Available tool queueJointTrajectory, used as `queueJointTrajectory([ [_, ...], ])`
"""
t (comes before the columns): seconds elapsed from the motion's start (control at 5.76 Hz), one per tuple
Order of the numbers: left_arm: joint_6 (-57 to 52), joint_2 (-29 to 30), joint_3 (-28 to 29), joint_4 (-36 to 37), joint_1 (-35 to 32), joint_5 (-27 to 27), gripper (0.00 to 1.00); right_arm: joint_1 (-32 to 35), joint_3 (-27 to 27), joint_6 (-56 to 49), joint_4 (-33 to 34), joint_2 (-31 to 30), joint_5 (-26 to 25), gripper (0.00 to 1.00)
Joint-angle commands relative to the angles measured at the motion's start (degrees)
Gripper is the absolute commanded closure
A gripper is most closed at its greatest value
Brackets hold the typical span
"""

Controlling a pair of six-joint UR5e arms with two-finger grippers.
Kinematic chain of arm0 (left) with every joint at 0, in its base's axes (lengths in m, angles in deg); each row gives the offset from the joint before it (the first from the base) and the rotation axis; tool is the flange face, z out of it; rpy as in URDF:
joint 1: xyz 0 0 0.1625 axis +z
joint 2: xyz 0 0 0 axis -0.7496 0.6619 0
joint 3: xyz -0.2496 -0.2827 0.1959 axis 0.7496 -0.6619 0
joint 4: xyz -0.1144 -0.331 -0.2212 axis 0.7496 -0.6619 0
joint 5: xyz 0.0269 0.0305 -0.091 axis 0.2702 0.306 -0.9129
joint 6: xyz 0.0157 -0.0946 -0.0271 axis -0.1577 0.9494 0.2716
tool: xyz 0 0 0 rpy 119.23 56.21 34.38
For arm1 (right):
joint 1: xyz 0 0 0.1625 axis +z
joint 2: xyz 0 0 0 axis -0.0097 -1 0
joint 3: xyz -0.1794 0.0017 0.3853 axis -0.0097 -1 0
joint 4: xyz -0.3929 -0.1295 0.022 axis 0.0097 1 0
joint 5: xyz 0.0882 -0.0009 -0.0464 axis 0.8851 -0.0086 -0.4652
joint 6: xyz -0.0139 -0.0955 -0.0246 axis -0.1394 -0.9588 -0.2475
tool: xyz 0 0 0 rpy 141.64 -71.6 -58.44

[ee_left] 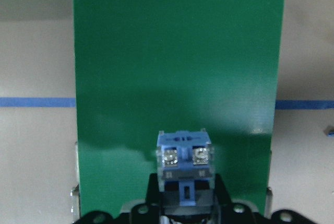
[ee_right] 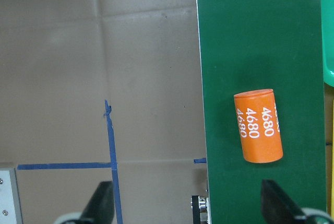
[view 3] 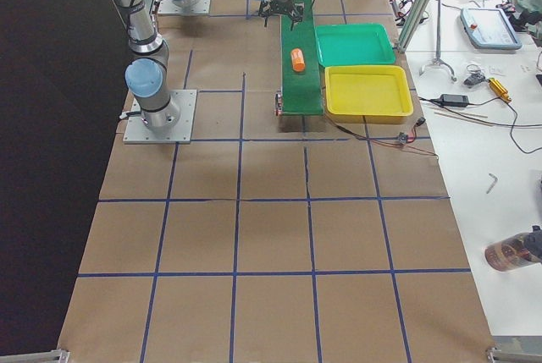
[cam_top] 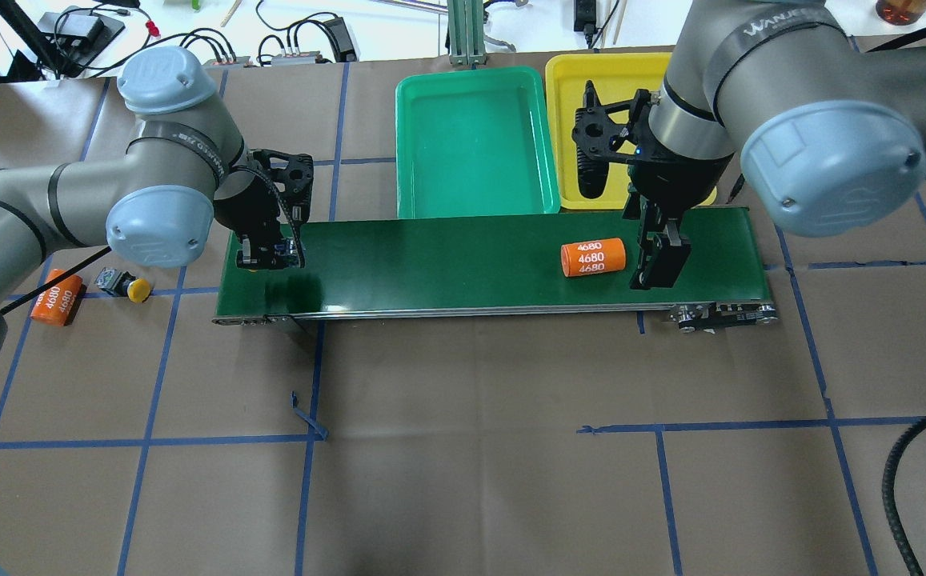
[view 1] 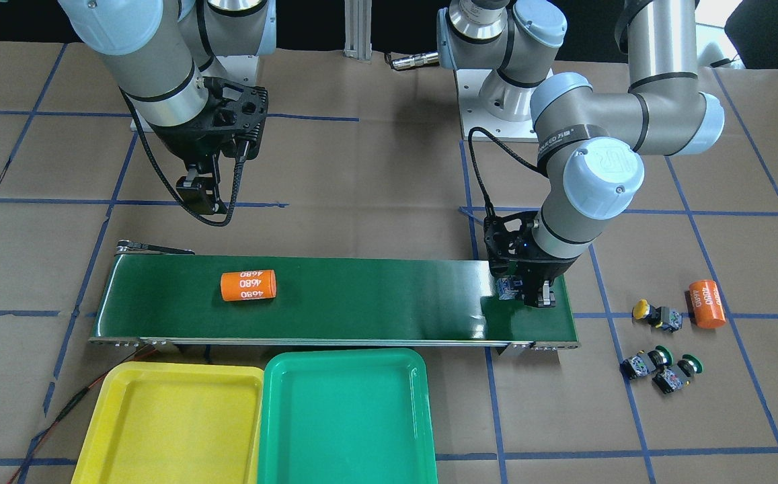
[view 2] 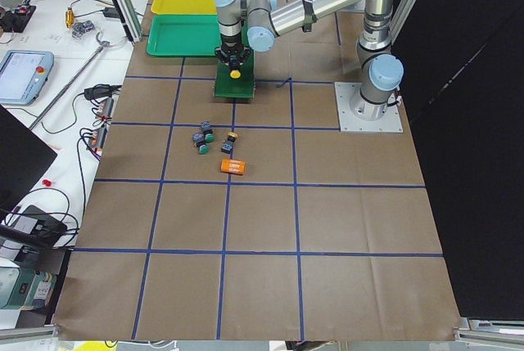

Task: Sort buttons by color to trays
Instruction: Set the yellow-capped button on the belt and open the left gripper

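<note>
Left gripper [view 1: 526, 293]: jaws were clamped on the held button [ee_left: 182, 158]. It was yellow-capped, with its blue-grey contact block toward the belt's middle, at the end of the belt [view 1: 375, 299] farthest from the trays. Whether it touched the belt could not be told.
Right gripper [cam_top: 659, 264]: jaws stood wide apart and empty over the belt's other end, well above the orange cylinder [view 1: 248, 286] marked 4680.
Loose buttons: 1 yellow-capped button [view 1: 657, 314] and 2 green-capped buttons [view 1: 644, 363] lay on the table [view 1: 389, 168] beyond the belt's end, near a second orange cylinder [view 1: 707, 304].
Trays: the yellow tray [view 1: 167, 430] and the green tray [view 1: 345, 423] stood side by side along the belt, with no buttons in them.
Risk 1: a release from high up could let the round cap roll the held button off the belt's edge.
Risk 2: the cylinder lay well below the open jaws, so a wrong pick looked unlikely.
Risk 3: the trays touched, so a loose drop near the shared rim could land yellow in green.
</note>
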Motion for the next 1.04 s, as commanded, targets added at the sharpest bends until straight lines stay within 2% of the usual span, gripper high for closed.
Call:
queueJointTrajectory([
  [0.0,-0.24,0.51,-0.77,0.32,-0.35,-0.48,0.02,0.0,0.01,-0.01,0.0,0.09,0.0,0.0],
  [0.52,4.22,-1.76,0.36,-0.29,1.31,0.13,0.01,0.0,0.1,0.08,-0.09,0.09,0.09,0.0],
  [0.87,9.31,-3.44,-0.87,-0.21,11.64,-0.04,0.01,0.0,0.1,0.08,-0.09,0.18,0.09,0.0],
])
